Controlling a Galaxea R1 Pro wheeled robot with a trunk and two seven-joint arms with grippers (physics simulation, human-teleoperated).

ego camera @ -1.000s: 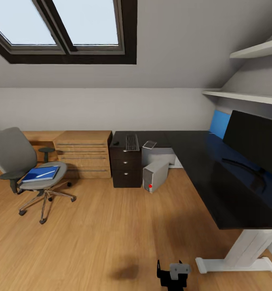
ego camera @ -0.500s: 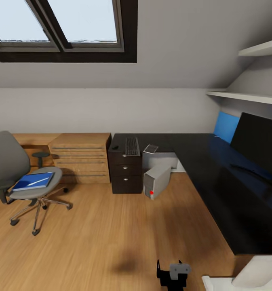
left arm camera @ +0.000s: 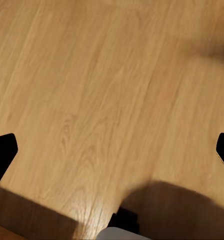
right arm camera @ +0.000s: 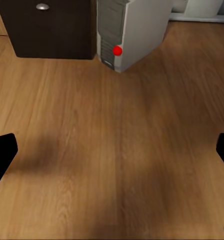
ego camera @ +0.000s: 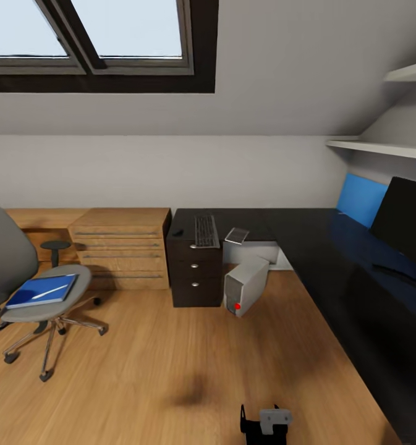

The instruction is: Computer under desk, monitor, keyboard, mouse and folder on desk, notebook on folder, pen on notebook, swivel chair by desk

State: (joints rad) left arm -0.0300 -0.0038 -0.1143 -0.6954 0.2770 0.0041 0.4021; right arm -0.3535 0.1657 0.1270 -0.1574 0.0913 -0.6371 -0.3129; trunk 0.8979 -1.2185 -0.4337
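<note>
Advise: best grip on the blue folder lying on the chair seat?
Take the folder by its front edge, at the seat's open front. It lies flat on the chair, with the backrest rising behind it, so come in low from the front and slide the fingers under.

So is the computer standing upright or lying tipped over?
Upright: the computer stands on the wooden floor beside the dark drawers.
</note>
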